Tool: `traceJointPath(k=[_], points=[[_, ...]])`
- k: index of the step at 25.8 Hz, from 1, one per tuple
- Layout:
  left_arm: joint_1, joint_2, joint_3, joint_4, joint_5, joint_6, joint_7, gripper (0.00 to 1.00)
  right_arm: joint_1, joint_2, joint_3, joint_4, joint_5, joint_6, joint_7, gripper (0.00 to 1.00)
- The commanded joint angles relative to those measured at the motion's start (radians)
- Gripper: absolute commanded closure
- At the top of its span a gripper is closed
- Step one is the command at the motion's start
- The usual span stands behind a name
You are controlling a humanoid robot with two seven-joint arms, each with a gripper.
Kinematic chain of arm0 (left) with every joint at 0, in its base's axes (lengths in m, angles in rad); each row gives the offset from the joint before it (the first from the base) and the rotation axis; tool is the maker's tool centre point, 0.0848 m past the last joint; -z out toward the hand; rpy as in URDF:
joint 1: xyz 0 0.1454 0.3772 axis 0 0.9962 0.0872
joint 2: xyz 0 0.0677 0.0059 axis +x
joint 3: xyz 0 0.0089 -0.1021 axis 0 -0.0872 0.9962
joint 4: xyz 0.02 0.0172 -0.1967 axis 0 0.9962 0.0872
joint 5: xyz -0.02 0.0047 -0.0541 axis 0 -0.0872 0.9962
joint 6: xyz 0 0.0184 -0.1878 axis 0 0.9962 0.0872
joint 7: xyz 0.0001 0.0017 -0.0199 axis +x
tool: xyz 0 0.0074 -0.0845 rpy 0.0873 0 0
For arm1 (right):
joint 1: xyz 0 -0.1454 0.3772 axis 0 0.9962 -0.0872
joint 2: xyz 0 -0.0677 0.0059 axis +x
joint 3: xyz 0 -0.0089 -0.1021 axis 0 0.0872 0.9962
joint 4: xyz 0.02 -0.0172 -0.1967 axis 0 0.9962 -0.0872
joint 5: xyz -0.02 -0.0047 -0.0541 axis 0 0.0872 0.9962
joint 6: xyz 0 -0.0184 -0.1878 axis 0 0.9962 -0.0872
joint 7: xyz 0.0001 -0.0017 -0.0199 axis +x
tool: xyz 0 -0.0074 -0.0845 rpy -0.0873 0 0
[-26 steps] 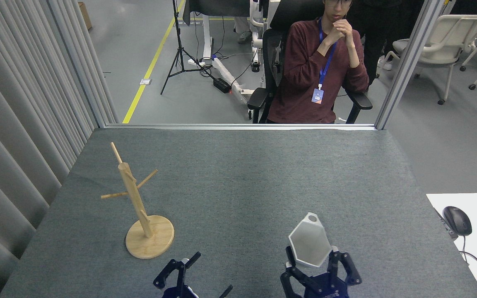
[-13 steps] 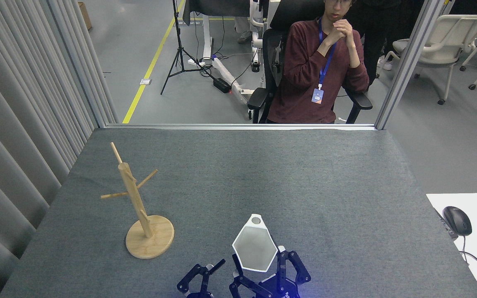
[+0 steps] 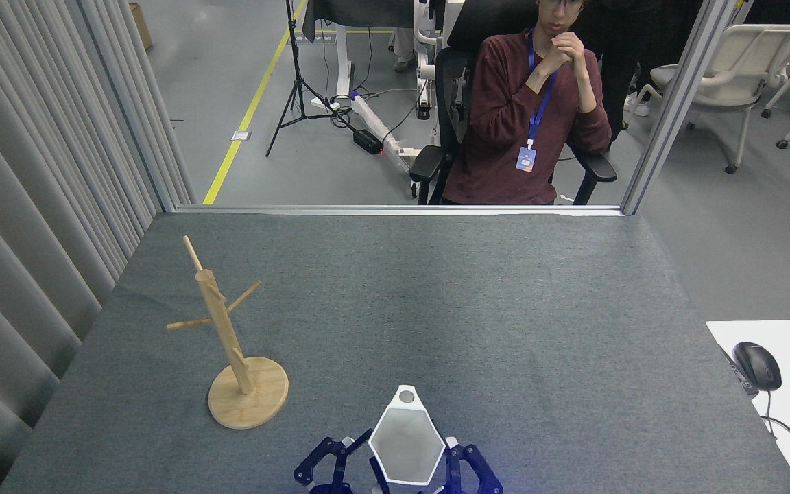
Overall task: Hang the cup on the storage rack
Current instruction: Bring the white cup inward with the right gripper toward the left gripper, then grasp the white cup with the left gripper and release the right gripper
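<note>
At the near edge of the grey tabletop, our right gripper has its jaws clasped around the white cup, rim facing us and holed handle tab pointing away. Our left gripper, just beside it, has its jaws spread, holding nothing. Farther left stands the storage rack, apart from the cup. Beyond the tabletop sits a person.

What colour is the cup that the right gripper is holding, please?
White, with a pale grey inside; the cup shows best in the head view.
</note>
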Motion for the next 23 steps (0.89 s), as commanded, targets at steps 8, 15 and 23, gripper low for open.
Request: traceJointPath(k=[8, 15, 23], points=[[0.000, 0.001, 0.001, -0.009, 0.002, 0.000, 0.000, 0.01, 0.003, -0.002, 0.111, 0.001, 0.051, 0.049, 0.001, 0.40], [-0.009, 0.000, 0.002, -0.008, 0.002, 0.003, 0.000, 0.02, 0.009, -0.005, 0.103, 0.009, 0.051, 0.049, 0.000, 0.39], [-0.012, 0.000, 0.002, -0.008, 0.003, 0.009, 0.000, 0.01, 0.008, -0.002, 0.087, 0.027, 0.051, 0.049, -0.001, 0.39]])
